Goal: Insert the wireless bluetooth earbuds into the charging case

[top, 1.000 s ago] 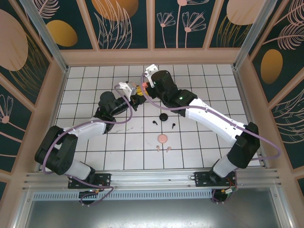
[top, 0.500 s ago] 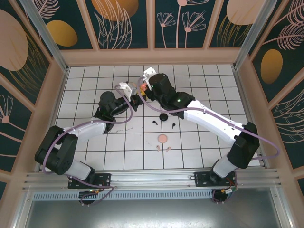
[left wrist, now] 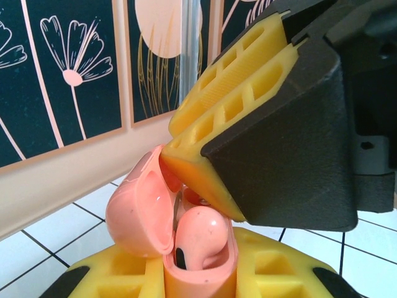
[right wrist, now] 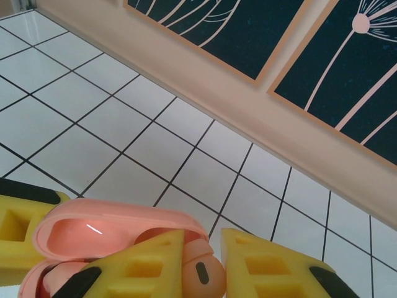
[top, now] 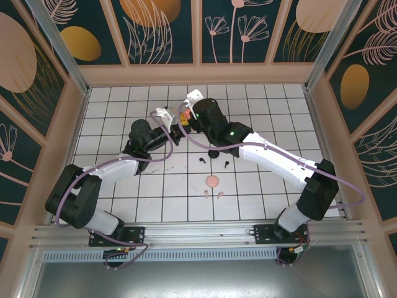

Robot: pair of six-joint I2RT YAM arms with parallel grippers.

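Note:
My left gripper (left wrist: 198,282) is shut on the pink charging case (left wrist: 133,211), held upright with its lid hinged open. A pale pink earbud (left wrist: 201,239) sits in the case's well. My right gripper (right wrist: 203,234) comes down onto the case from above. A second pink earbud (right wrist: 201,273) lies between its yellow fingertips and touches them. The open lid (right wrist: 105,226) shows just behind the fingertips. In the top view the two grippers (top: 175,127) (top: 184,118) meet above the far middle of the floor.
On the tiles nearer the bases lie a black case (top: 214,153), two black earbuds (top: 202,160) (top: 226,164), a round pink case (top: 212,181) and two pink earbuds (top: 206,193) (top: 219,195). The back wall stands close behind the grippers.
The right arm has shifted slightly left and down toward the left gripper. The left arm has stayed still with the case.

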